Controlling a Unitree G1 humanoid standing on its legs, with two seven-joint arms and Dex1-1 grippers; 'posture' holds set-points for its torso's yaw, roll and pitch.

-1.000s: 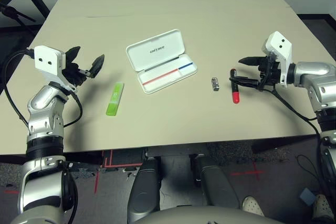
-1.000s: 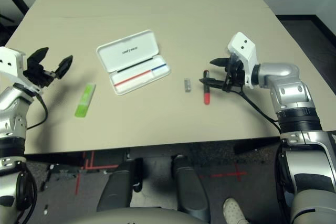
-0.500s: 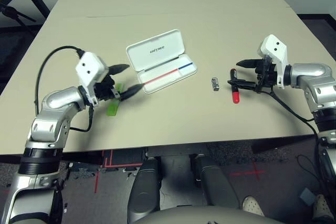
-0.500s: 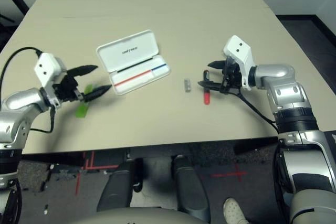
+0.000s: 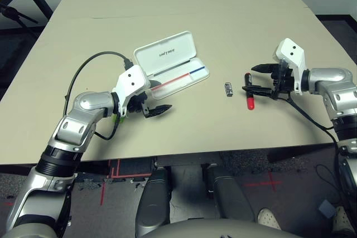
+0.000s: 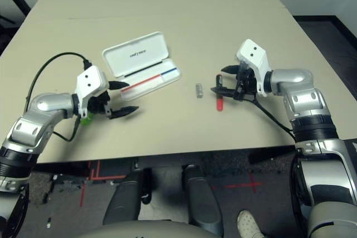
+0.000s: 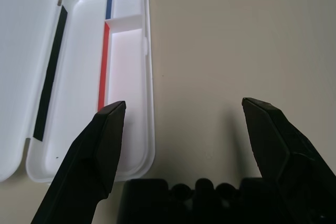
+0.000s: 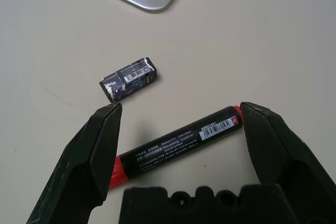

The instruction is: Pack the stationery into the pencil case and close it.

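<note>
I am at the picking step; nothing is packed yet. The pencil case (image 5: 170, 65) lies open at the upper centre of the counter (image 5: 223, 4), its tray empty. My right gripper (image 5: 257, 79) hangs wide over the marker (image 5: 249, 92) at centre right, with the small dark piece (image 5: 228, 88) just beside it. My left gripper (image 5: 158, 100) is wide and empty at the case's lower edge, the green stick (image 6: 86, 119) half hidden behind it. Next I should bring the left gripper onto the case's lower edge and close it there while the right one waits.
</note>
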